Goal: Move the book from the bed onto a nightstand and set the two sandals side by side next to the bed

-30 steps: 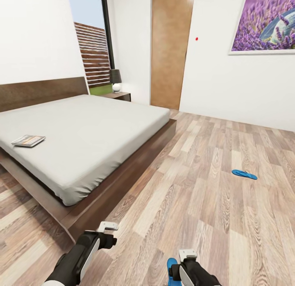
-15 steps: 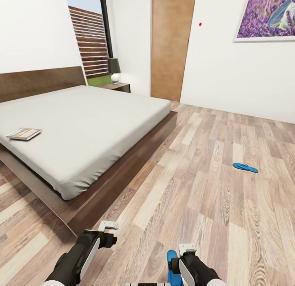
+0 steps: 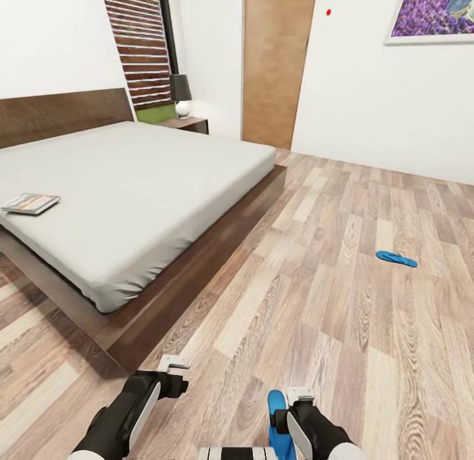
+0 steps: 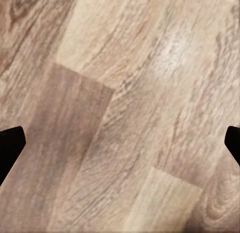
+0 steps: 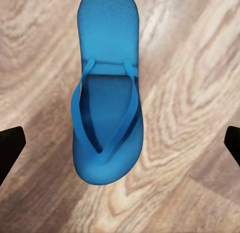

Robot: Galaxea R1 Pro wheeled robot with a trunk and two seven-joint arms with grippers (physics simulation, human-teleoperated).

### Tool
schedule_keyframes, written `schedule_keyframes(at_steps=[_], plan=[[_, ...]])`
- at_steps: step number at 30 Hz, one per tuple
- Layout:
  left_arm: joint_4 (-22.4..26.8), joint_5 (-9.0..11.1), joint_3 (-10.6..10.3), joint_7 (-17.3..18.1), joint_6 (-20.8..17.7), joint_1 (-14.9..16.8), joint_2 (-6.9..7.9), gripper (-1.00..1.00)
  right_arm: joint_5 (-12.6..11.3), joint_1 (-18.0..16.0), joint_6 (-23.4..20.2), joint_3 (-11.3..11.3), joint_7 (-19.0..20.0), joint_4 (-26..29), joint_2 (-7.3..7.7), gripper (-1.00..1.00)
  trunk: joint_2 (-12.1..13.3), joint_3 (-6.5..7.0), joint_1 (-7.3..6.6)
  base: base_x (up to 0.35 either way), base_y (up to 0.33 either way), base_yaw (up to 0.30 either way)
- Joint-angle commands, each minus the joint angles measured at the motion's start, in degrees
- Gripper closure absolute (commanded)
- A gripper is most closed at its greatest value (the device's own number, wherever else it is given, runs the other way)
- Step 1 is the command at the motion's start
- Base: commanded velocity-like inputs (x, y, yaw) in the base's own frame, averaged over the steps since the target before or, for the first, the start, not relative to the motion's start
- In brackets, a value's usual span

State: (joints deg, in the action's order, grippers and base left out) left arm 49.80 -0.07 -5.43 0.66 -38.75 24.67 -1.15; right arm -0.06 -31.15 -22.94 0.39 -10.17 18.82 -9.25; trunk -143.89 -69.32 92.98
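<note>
Directly below, the right tool (image 5: 120, 143) hangs wide open over a sandal (image 5: 106, 93).

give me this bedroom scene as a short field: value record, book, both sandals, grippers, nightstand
book: lying flat on the bed, near its edge
near sandal: flat on the floor under the right gripper, not gripped
far sandal: alone on the floor, away from the bed
left gripper: open over bare floor
right gripper: open
nightstand: beside the headboard, lamp on top
</note>
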Motion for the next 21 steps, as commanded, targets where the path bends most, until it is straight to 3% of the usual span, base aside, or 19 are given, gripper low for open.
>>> schedule_keyframes(at_steps=[1, 21], plan=[[0.1, 0.0, 0.0, 0.1, -0.3, 0.0, 0.01, -1.00, 0.0, -0.1, -0.3, 0.0, -0.2, 0.1, -0.03, -1.00, 0.0, -0.28, 0.01, 0.000, 0.000, 0.000], [0.1, 0.0, 0.0, 0.1, -0.3, 0.0, 0.01, -1.00, 0.2, -3.7, -0.7, 0.1, -0.2, 0.1, -0.43, -1.00, -0.3, -4.71, 0.53, 0.000, 0.000, 0.000]])
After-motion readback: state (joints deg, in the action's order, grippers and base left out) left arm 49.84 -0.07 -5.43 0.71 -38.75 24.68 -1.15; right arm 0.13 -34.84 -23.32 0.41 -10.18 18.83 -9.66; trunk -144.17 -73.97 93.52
